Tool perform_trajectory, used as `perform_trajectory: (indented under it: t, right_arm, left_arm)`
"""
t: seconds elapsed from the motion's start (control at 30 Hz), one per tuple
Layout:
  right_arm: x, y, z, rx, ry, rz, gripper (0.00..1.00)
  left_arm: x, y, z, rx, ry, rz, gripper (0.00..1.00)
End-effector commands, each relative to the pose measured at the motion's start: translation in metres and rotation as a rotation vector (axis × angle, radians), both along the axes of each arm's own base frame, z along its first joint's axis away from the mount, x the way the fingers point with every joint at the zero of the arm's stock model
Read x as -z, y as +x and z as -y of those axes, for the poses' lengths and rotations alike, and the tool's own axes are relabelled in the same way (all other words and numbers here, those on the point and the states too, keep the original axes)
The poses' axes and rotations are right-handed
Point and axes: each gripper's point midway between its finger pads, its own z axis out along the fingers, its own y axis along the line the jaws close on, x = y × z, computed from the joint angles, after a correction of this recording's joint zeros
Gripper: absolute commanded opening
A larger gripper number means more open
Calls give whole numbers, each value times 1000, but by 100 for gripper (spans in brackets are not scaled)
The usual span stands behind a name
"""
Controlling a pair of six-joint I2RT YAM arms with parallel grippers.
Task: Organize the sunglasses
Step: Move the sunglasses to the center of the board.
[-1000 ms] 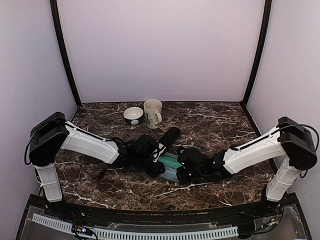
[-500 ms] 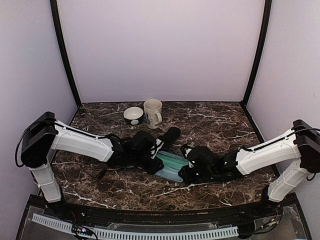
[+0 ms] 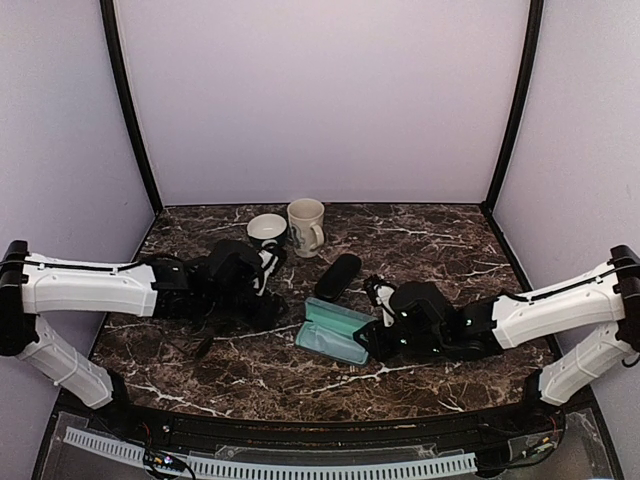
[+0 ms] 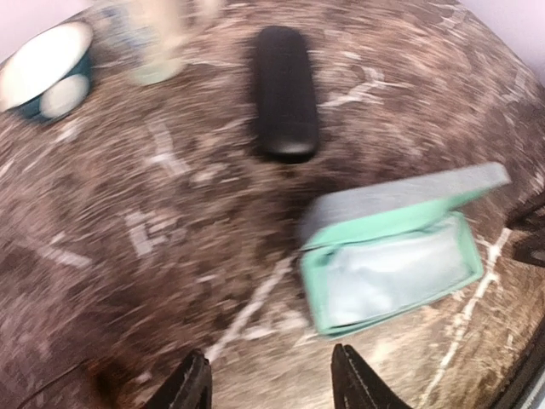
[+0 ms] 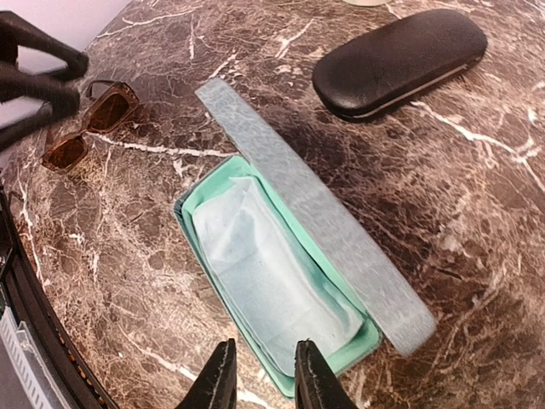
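Observation:
A brownish pair of sunglasses (image 5: 88,124) lies unfolded on the marble, left of the open grey-blue case (image 5: 272,281). The case has a mint lining and a pale cloth inside, and its lid (image 5: 328,234) stands raised. From above, the case (image 3: 335,336) sits between both arms. My right gripper (image 5: 266,373) hovers at the case's near corner, slightly open and holding nothing. My left gripper (image 4: 271,385) is open and empty, a short way left of the case (image 4: 392,256). A black thin-framed pair is not clearly visible.
A closed black oblong case (image 3: 337,276) lies behind the open one, also seen in the wrist views (image 4: 285,89) (image 5: 398,61). A small bowl (image 3: 266,229) and a cream mug (image 3: 306,226) stand at the back. The table's front edge runs in front of the right gripper.
Both grippers have let go of the case and opened. The left arm has drawn back to the left, and the right gripper has risen at the case. The case now lies with its lid raised.

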Motion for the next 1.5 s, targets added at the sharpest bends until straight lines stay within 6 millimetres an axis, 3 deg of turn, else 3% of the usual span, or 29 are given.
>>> perform_trajectory:
  t: [0.0,0.2,0.4,0.67,1.03,1.37,1.47]
  right_arm:
    - [-12,7,-19,-44,-1,37,25]
    - [-8,9,-30,-79,17,29,25]
    - [-6,8,-32,-96,38,24,25]
    - [-2,8,-29,-101,55,15,25]
    - [4,6,-33,-112,75,-11,25]
    - [4,10,-32,-101,62,-9,25]
    - [5,11,-30,-95,58,-12,25]
  left_arm:
    - [13,-2,-76,-213,128,-69,51]
    - [25,5,-131,-368,89,-172,54]
    - [41,9,-151,-423,-6,-268,54]
    - [56,7,-122,-345,-173,-386,56]
    - [89,4,-129,-331,-40,-449,58]
    - [83,-18,-93,-166,-72,-493,55]
    - [87,-34,-75,-93,-38,-515,53]
